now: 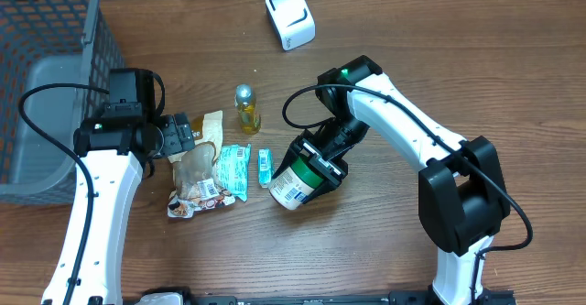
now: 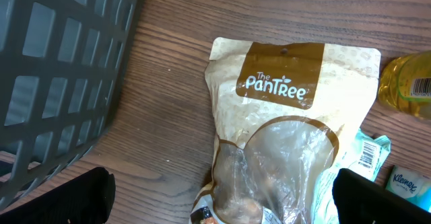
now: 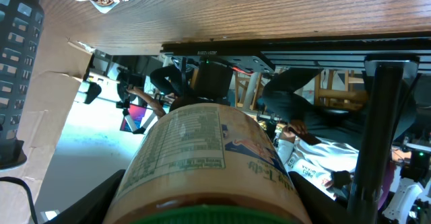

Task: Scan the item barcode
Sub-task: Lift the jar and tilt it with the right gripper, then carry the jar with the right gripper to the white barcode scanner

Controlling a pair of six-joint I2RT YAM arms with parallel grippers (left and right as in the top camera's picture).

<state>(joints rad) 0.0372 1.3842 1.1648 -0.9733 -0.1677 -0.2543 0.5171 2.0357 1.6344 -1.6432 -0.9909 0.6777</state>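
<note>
Jar (image 1: pixel 293 184) gripped by right gripper (image 1: pixel 320 161) mid-desk, not yet at scanner (image 1: pixel 290 16) nr far edge, so scan pending; left gripper (image 1: pixel 181 137) wide open, empty.

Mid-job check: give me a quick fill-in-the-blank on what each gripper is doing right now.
1. The jar in the right gripper has a ___ lid.
2. The left gripper hovers open above the ___ pouch.
3. The gray basket sits on the ___ arm's side.
Missing: green; PanTree; left.
</note>
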